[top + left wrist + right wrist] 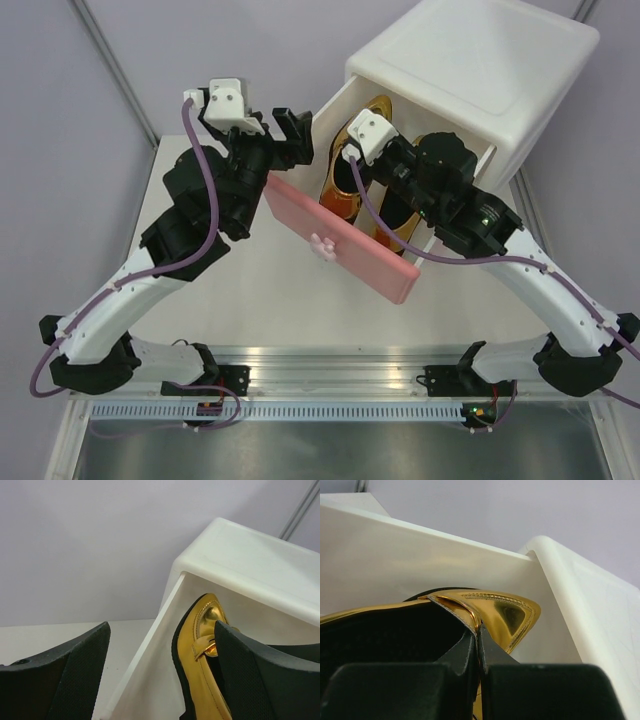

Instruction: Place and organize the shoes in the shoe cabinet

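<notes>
Shoes in view: two shiny metallic gold pointed shoes with dark insides. Both lay side by side in the pulled-out drawer of the shoe cabinet [480,60], a small white rounded plastic chest at the far right of the white table [270,300]. The drawer sat directly under the cabinet top. Its flat pink drawer front [360,258] faced the arms and carried a pale bunny knob [322,244].

The left gold shoe [340,190] lay next to the drawer's left wall with its toe pointing into the cabinet. The right gold shoe [392,225] lay beside it, partly hidden under the right arm.

Right arm: it reached forward and inward from its base, the forearm crossed over the drawer, and the wrist was held about level, with the gripper pointing nearly horizontally into it. The right gripper [345,152] was inside the drawer. In the right wrist view its black fingers were pressed together on the rim of a gold shoe's opening, with the gold edge pinched between the pads. I could not tell for certain which of the two shoes this was.

Left arm: it was extended forward, with the elbow raised and the wrist turned right toward the cabinet. The left gripper [292,135] hovered just left of the drawer's left wall with its fingers [75,675] spread apart and nothing between them. In the left wrist view one finger stood on each side of that wall.
</notes>
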You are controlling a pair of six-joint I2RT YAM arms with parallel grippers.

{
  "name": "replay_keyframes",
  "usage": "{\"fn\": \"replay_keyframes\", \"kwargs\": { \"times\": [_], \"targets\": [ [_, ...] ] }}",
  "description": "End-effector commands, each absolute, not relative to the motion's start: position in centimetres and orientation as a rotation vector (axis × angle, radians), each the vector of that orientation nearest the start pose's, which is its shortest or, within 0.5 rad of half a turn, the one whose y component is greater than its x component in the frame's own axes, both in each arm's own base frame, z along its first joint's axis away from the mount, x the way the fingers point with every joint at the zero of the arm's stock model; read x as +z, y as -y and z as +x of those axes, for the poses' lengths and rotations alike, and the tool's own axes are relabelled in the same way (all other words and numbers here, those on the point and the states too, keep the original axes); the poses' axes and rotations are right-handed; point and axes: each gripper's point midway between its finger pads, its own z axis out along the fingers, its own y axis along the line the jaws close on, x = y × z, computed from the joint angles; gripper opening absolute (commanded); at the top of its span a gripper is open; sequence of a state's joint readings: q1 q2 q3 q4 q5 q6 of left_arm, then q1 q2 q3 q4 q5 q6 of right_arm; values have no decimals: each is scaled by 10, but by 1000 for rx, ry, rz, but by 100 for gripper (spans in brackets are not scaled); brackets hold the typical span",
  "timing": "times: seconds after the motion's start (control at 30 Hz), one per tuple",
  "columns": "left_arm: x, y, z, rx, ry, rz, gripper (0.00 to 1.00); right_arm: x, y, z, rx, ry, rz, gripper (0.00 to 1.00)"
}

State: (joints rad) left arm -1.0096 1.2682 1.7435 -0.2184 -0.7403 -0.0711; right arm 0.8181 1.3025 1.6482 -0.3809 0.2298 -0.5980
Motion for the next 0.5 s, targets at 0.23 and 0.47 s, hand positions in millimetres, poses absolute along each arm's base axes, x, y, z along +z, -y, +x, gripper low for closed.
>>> {"fn": "replay_keyframes", "kwargs": {
  "times": [0.23, 0.47],
  "targets": [
    [554, 187, 275, -294, -1329, -64, 96, 495, -220, 343, -168, -1361, -652, 1],
    [560, 184, 279, -247, -1303, -67, 98, 486, -211, 340, -192, -1399, -653, 1]
  ]
}}
